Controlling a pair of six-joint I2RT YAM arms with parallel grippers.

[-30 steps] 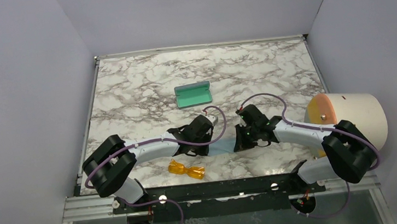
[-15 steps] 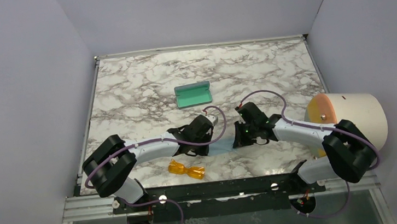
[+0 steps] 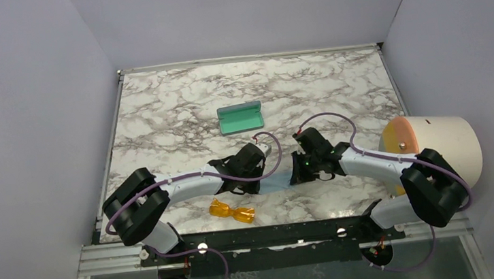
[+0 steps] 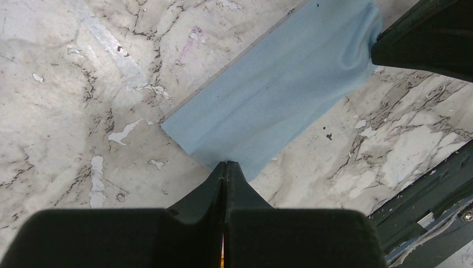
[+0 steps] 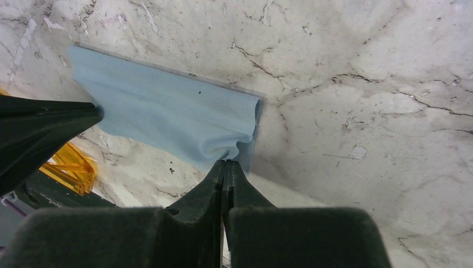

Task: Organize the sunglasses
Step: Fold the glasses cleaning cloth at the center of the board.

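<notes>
Near the middle of the table's (image 3: 159, 107) near edge, the blue cloth (image 4: 279, 106) was pinched at opposite ends by the clenched left gripper (image 4: 225, 163) and right gripper (image 5: 226, 162), seemingly for folding, while the sunglasses (image 3: 232, 211) lay ungrasped closer to that edge, left of centre, so a release and then a grasp on them was judged to be called for next.

1. Ahead of your left gripper (image 4: 225, 164), the cloth (image 4: 279, 95) loses its far corner behind the right gripper (image 4: 385, 49).
2. Left of the right gripper, the sunglasses (image 5: 71, 166) show only an orange corner; the left gripper and dark parts below cut off the rest.
3. From above, the wrists cover both pinch points and the cloth's ends; you see its broad middle between them.
</notes>
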